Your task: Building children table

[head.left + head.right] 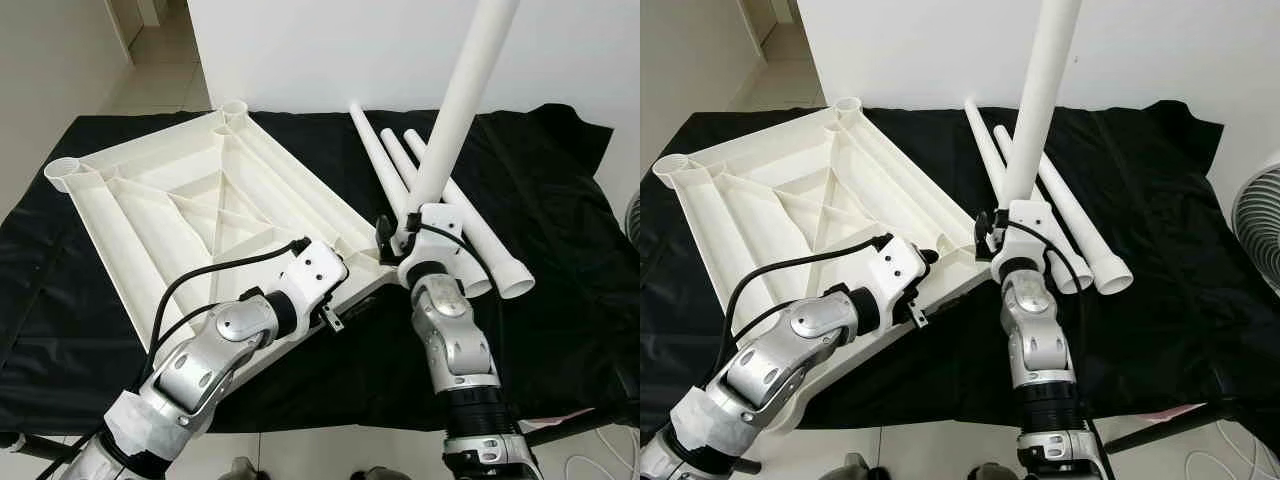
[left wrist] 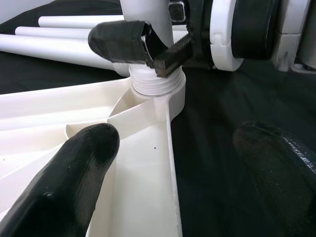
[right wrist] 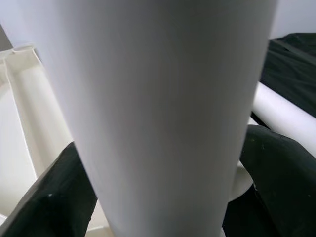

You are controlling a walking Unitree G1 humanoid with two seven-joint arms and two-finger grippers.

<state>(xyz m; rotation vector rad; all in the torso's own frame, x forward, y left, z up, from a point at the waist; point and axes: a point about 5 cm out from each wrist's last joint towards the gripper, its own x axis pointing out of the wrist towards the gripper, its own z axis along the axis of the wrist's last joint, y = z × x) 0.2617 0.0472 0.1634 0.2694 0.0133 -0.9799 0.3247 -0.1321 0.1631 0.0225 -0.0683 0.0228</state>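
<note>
A robot fits a white leg into the corner of an upturned children's table.

The right gripper (image 1: pixel 992 232) is clamped around an upright white table leg (image 1: pixel 1038 95), whose threaded end sits in the near corner socket (image 2: pixel 159 91) of the white tabletop (image 1: pixel 180 215). The tabletop lies underside up on a black cloth (image 1: pixel 560 290). The left gripper (image 2: pixel 168 168), fingers spread, straddles the tabletop's edge just beside that socket, apparently steadying it. Three more legs (image 1: pixel 395 160) lie on the cloth beyond. The step looks like seating this leg; next it probably needs turning until tight while staying vertical.
</note>
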